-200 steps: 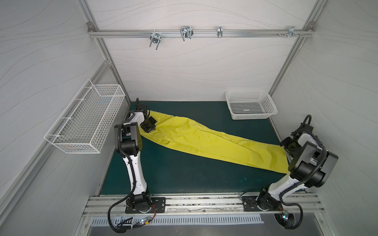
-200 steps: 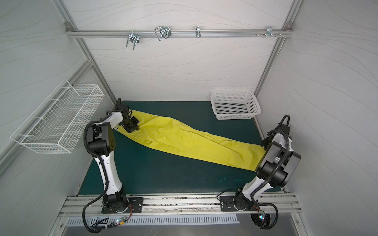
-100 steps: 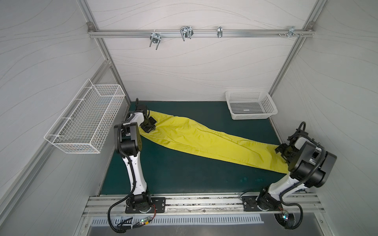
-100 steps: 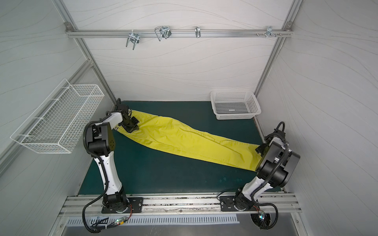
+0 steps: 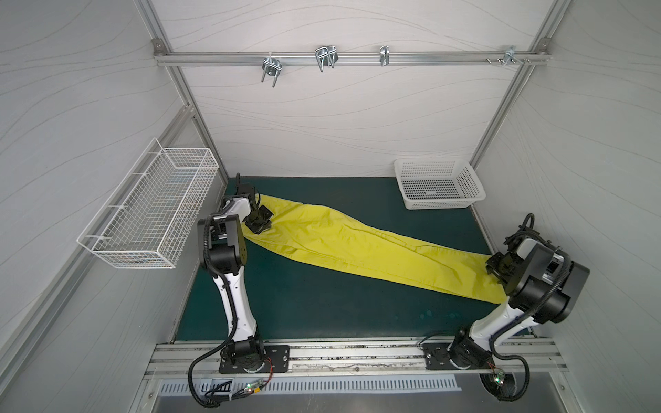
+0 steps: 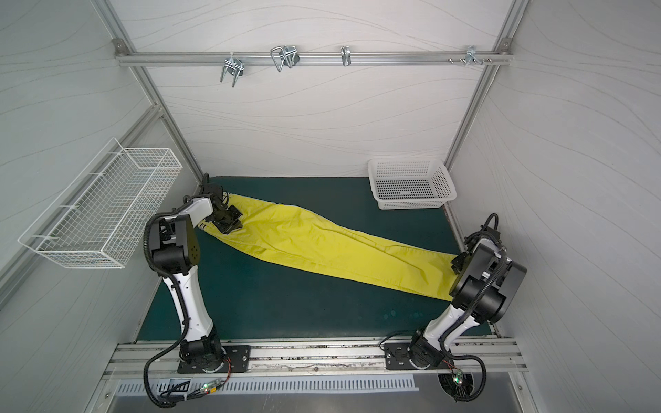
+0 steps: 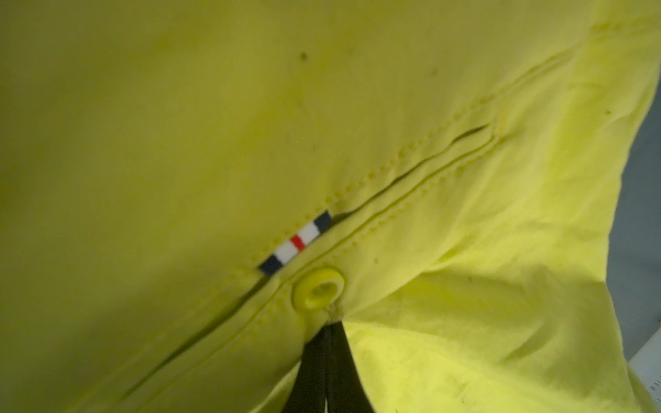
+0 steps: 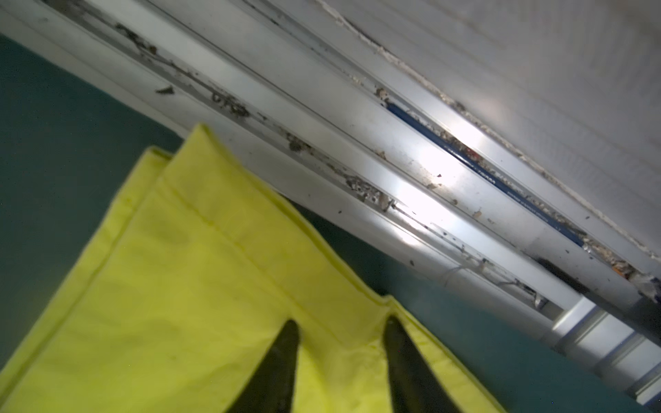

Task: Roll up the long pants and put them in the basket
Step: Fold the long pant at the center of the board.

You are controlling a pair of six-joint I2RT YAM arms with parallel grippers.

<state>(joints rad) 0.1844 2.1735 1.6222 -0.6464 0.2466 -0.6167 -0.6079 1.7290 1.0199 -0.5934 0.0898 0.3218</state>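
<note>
The long pants lie stretched flat and diagonally across the green mat, waist at the far left and hems at the near right. My left gripper is shut on the fabric near the waist, beside a yellow snap button and a small striped label. The dark-and-white waistband stripes peek out by the left arm. My right gripper is down on the hem end. Its fingers stand a little apart, with a pucker of cloth between them.
A white plastic basket sits at the mat's far right corner. A wire basket hangs on the left wall. A rail with metal hooks crosses overhead. The aluminium frame rail runs just past the hems.
My right gripper has come down from above the mat's right edge onto the hem end, and its jaws have narrowed a lot. The left gripper and the pants have not moved.
</note>
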